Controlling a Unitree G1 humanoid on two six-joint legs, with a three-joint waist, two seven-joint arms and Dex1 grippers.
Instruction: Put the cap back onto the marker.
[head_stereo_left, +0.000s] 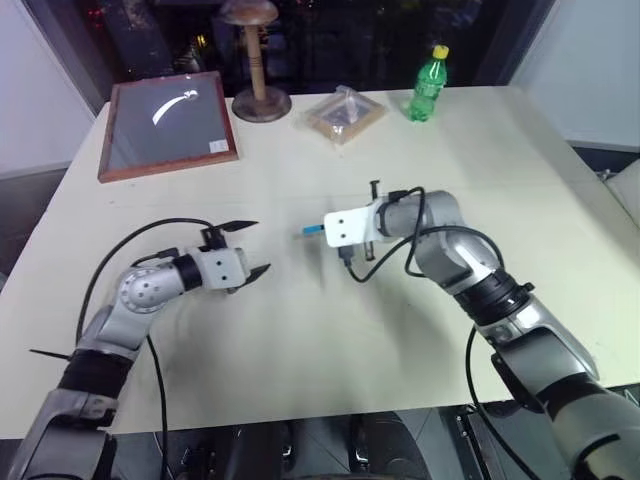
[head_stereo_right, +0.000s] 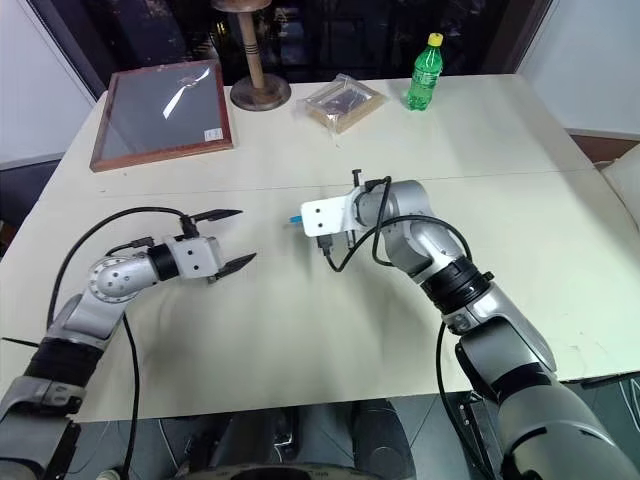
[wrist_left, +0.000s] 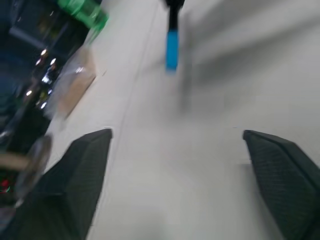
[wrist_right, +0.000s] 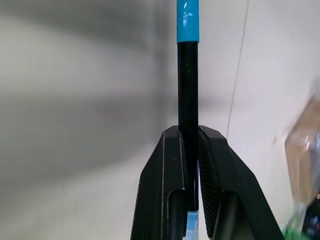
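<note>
Near the centre of the head view, your right gripper (wrist_right: 189, 145) has its ribbed black fingers clamped on the slim black marker (wrist_right: 188, 85), whose glossy light-blue cap (wrist_right: 188, 20) sits on the far end. At lower left, your left gripper (head_stereo_left: 247, 250) has its pointed, textured fingers spread wide and empty above the smooth pale table (head_stereo_left: 300, 330), apart from the marker.

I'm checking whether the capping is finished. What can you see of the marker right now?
The marker is a thin black stick, plastic by its look, with the light-blue cap seated on its far end. The right gripper is shut on its barrel and holds it above the table, pointing toward the open left gripper, which is apart from it. Another bit of light blue shows at its near end, between the fingers.
</note>
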